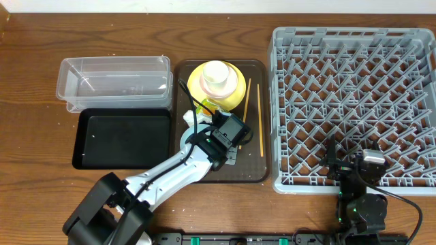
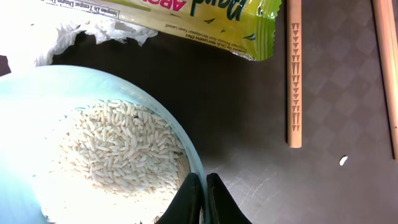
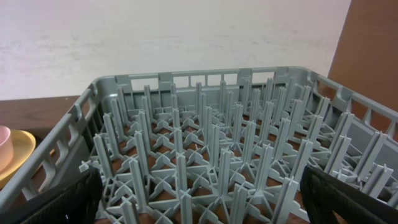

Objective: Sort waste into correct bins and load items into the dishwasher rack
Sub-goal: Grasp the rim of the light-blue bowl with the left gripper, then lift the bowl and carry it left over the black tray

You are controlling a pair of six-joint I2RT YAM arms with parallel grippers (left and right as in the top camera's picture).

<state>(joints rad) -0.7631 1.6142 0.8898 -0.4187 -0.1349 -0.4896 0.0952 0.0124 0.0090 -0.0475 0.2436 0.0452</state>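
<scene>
**Overhead and both wrists: left pinch on the rice bowl's rim, bins lie left of the brown tray**

Landmark: brown tray (image 1: 253, 170), mid-table.

- Dishwasher rack (image 1: 354, 102): just right of the brown tray, no dishes on its pegs.
- Clear tub (image 1: 65, 85) and black tray (image 1: 122, 139): left of the brown tray, tub toward the back, black tray toward the front. Both look bare.
- Yellow plate (image 1: 235, 92): back of the brown tray, with a white cup (image 1: 216, 75) on it.
- Light blue bowl (image 2: 25, 112): on the brown tray's front-left part, under my left wrist, so the overhead mostly hides it.
- Chopsticks (image 2: 293, 74): two, on the brown tray's right side, long axes running front to back along its right edge.
- Wrapper (image 2: 205, 18) and tissue (image 2: 74, 31): on the brown tray, just beyond the bowl.
- Rice (image 2: 118, 149): heaped inside the bowl. One stray grain lies on the brown tray's floor.

Grippers:
- My left gripper (image 2: 202, 199) has its jaws drawn almost together, and the bowl's rim runs into the slit between them. I read that as a pinch on the rim.
- My right gripper (image 3: 202, 199) is spread wide at the rack's front edge, holding nothing.

Judgement:
- The bowl body sits left of my left fingers.
- The bins are also left of the brown tray, so the left arm is the nearer one to carry and tip the rice.
- It's a one-edge grip, so the bowl could sag and spill grains.
</scene>
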